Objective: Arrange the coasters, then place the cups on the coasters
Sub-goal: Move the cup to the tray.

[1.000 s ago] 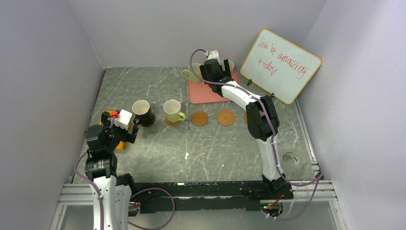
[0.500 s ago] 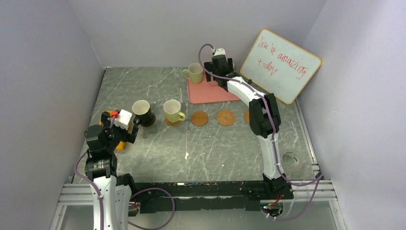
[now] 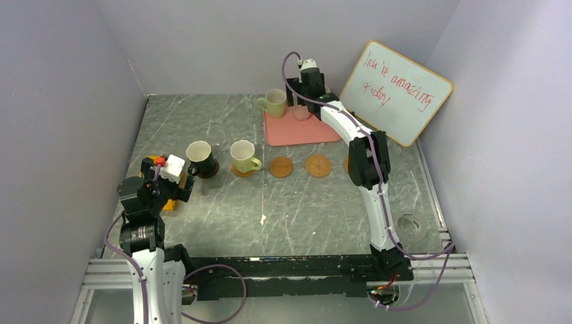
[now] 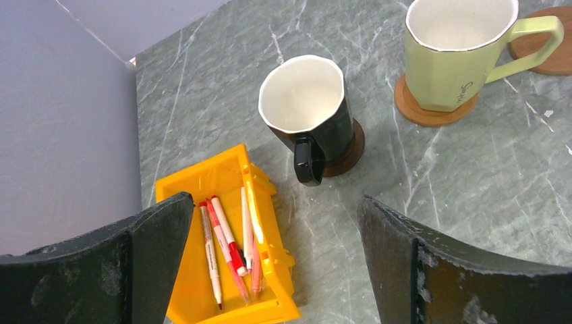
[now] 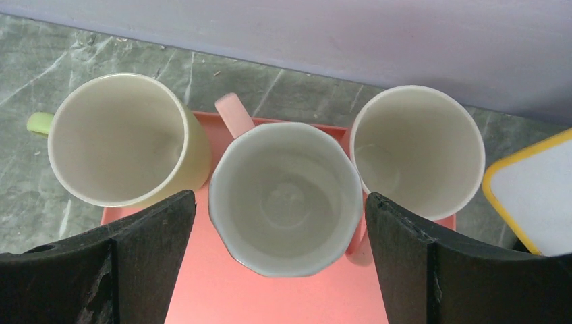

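Right wrist view showed the right gripper (image 5: 276, 199) with jaws apart either side of the pink cup (image 5: 283, 233) on the tray (image 5: 202, 297), between green cup (image 5: 118, 138) and pale cup (image 5: 418, 145). Overhead, the arm hid the pale one. Left gripper (image 4: 273, 202) gaped empty near dark cup (image 4: 307, 111) on brown coaster (image 4: 349, 150).

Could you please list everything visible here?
Ceramic mugs: five; dark brown mug, pale green mug on coasters; second green mug, pink mug, pale mug on tray.
Flat round coasters: five; dark brown coaster, tan coaster under mugs; bare tan coaster, second bare coaster; fifth coaster behind right arm.
Pink rectangular tray: one, far centre.
Yellow-framed whiteboard: one, far right.
Yellow pen bin: one, near left.
Clear tape roll: one, near right.
Left claw: open, above bin.
Right claw: open, over pink mug.
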`<state>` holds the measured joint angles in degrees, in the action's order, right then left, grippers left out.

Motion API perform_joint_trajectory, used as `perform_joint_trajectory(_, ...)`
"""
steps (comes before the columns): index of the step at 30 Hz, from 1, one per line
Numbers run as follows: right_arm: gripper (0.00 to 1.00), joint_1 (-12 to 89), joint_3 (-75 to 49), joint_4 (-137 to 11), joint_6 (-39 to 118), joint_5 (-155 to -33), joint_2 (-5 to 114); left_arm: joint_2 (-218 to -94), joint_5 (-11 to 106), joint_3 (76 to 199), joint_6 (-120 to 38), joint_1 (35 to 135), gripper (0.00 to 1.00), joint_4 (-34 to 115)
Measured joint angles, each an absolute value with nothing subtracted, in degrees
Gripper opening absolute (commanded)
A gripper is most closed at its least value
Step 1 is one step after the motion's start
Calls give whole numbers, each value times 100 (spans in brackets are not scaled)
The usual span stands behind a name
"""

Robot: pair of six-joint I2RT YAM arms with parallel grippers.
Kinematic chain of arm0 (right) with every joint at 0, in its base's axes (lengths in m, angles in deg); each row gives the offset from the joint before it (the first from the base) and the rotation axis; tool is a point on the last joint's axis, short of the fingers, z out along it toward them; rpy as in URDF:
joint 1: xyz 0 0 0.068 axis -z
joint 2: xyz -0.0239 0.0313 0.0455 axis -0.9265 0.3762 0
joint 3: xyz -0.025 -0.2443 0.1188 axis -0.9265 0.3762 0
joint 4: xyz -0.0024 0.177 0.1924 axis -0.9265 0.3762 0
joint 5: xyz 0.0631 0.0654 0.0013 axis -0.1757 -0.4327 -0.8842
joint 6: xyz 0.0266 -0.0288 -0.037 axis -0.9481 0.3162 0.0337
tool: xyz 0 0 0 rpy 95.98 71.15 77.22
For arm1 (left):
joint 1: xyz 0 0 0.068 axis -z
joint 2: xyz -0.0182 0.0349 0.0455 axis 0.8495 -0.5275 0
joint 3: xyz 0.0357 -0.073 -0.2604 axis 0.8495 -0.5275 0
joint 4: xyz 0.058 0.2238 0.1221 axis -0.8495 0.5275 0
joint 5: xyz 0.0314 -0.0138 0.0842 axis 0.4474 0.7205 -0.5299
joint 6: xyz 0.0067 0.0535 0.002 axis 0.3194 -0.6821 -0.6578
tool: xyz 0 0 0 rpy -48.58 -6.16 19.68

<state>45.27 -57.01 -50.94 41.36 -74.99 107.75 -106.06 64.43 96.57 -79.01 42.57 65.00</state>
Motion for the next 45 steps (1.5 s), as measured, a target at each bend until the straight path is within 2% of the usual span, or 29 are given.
perform_joint_trajectory(8, 100, 4527, -6401, -4756, 4147, -7541, 11223, -10543, 6492, 9657, -7920, 4200, 96, 6502)
perform_joint_trajectory(29, 99, 4529, -6696, -4609, 4337, -7340, 11496, -10543, 6509, 9657, -7920, 4189, 96, 6504)
perform_joint_trajectory(32, 93, 4529, -6696, -4609, 4344, -7350, 11496, -10543, 6522, 9657, -7920, 4185, 96, 6504)
perform_joint_trajectory(34, 82, 4531, -6696, -4609, 4375, -7401, 11496, -10543, 6522, 9657, -7920, 4185, 96, 6504)
perform_joint_trajectory(38, 68, 4562, -6696, -4605, 4438, -7604, 11496, -10543, 6524, 9657, -7920, 4185, 96, 6504)
perform_joint_trajectory(42, 67, 4656, -6652, -4618, 4482, -7962, 11451, -10541, 6529, 9657, -7920, 4182, 96, 6507)
perform_joint_trajectory(45, 67, 4752, -6184, -4712, 4517, -8284, 11142, -10519, 6542, 9657, -7923, 4167, 96, 6513)
